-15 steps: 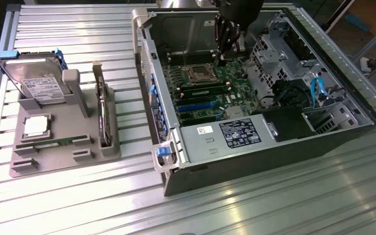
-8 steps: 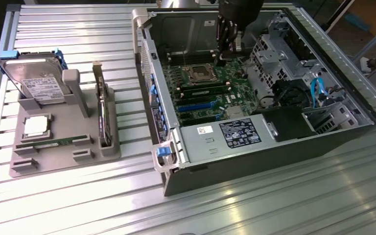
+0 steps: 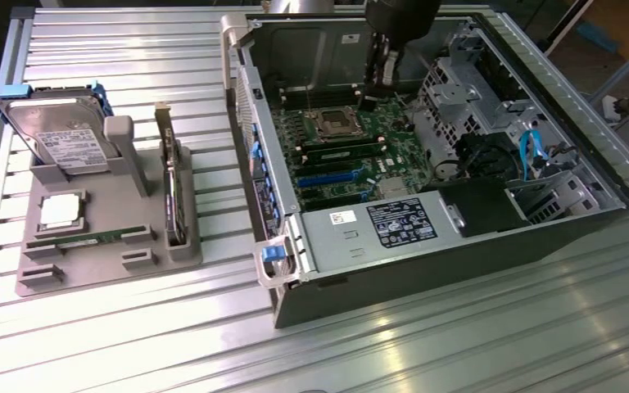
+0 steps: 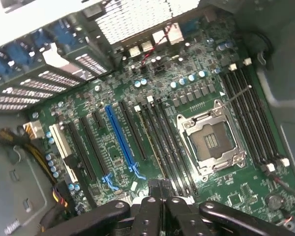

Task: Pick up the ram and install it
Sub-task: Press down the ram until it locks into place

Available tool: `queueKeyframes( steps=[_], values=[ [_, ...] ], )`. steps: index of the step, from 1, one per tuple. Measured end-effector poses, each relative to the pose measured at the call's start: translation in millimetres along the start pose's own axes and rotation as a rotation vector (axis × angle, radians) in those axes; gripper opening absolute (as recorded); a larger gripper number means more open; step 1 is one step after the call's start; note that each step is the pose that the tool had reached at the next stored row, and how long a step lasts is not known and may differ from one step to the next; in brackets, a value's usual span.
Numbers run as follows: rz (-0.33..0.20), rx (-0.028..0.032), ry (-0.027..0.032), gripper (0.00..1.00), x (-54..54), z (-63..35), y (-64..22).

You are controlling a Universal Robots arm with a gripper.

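- Gripper (image 3: 367, 100), upper centre of the exterior view, inside the open PC case (image 3: 576, 225); fingers together.
- Ram (image 3: 342, 152) seated in a slot on the motherboard (image 3: 402, 147), frame centre, below the CPU socket (image 3: 331, 123).

The gripper (image 3: 370, 100) hovers over the motherboard (image 3: 342, 155) (inside the open computer case (image 3: 424, 254)).
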State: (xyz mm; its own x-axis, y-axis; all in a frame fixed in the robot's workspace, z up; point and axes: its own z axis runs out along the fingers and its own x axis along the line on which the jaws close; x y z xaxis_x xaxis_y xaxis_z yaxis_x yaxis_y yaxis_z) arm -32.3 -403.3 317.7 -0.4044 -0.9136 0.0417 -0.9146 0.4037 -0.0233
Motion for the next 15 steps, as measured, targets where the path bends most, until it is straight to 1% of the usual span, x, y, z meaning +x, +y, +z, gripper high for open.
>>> queueKeyframes(
  steps=[7,9,13,14,15],
  values=[
    [0.13,-0.0054,0.003,0.11,0.0,0.1,0.0],
    [0.18,-0.0076,0.0041,0.11,0.0,0.2,0.0],
    [0.262,-0.0109,0.0061,0.11,0.0,0.4,0.0],
    [0.298,-0.0125,0.0069,0.11,0.0,0.4,0.0],
    [0.318,-0.0133,0.0074,0.11,0.0,0.5,0.0]
  ],
)
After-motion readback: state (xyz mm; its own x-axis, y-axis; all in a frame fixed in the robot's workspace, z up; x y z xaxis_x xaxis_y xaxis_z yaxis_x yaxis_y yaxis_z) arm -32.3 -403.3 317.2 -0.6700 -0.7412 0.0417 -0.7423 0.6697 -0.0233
